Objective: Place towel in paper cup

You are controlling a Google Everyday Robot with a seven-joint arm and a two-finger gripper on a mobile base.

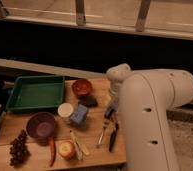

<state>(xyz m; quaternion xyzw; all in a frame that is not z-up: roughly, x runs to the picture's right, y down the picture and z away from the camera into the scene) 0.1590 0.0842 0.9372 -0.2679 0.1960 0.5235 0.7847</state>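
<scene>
Towel (80,114) lies on the table (5,127), touching the paper cup (65,110) at its 3 o'clock, not in it yet. Gripper (110,109) hangs near, at towel's 3 o'clock, probably lining up a grab. Whether it's wide or narrow: cannot tell. Paper cup stands upright, ready to receive.

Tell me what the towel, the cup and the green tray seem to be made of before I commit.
Towel: soft cloth, blue-grey and matte, bunched in a lump. Cup: probably paper, plain white and dull with a thin rim; thin plastic can't be excluded. Green tray: likely rigid plastic, with even colour and a moulded raised rim. The gripper hangs just right of the towel.
</scene>
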